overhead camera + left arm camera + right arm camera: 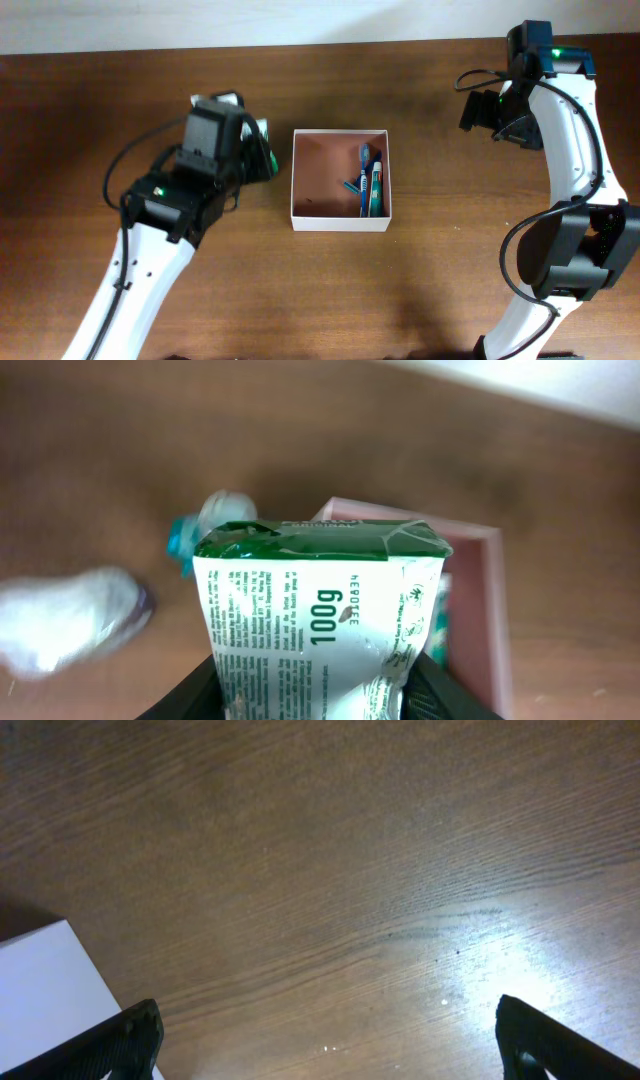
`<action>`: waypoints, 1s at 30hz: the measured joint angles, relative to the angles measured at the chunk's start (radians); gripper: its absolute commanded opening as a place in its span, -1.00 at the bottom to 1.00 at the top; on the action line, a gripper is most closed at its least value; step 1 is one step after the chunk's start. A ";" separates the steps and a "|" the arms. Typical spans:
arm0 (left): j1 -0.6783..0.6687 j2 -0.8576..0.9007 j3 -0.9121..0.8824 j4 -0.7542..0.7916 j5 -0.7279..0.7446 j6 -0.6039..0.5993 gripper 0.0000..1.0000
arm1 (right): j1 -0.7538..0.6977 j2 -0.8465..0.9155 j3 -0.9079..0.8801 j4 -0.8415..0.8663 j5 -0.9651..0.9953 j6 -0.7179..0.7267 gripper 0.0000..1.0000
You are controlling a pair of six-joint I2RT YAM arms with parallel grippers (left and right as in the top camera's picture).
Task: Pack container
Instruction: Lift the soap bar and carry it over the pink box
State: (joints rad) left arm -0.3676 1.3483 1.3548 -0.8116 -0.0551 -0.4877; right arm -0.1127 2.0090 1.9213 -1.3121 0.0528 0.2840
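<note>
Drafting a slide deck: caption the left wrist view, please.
Left gripper holds a green-and-white 100g pouch near the container, teal bottle beyond.

Good light, glare on table (505, 982) in right wrist view

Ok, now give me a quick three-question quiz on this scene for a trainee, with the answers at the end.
1. True or false: the right gripper is holding a toiletry.
2. What does the left gripper hold? A) teal bottle B) green and white pouch C) bar of soap
3. In the overhead view, which side of the container holds the blue toothbrush and tube?
Key: 1 false, it is open above the table; 2 B; 3 the right side.
</note>
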 measured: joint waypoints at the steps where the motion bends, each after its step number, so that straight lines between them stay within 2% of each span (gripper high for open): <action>1: 0.000 0.011 0.037 0.001 0.006 0.010 -0.81 | 0.000 0.000 0.000 -0.001 0.000 0.001 0.97; 7: 0.000 0.142 0.183 0.004 0.096 0.060 -0.81 | 0.000 0.000 0.000 -0.001 0.000 0.000 0.97; 14: -0.031 0.346 0.270 0.001 0.186 0.130 -0.81 | 0.000 0.000 0.000 -0.001 0.000 0.000 0.97; 23: -0.131 0.459 0.293 0.001 0.204 0.246 -0.82 | 0.000 0.000 0.000 -0.001 0.000 0.000 0.97; 30: -0.169 0.550 0.297 0.005 0.171 0.280 -0.88 | 0.000 0.000 0.000 -0.001 0.000 0.000 0.97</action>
State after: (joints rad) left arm -0.5362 1.8984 1.6516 -0.8062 0.1154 -0.2073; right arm -0.1127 2.0090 1.9213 -1.3128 0.0528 0.2840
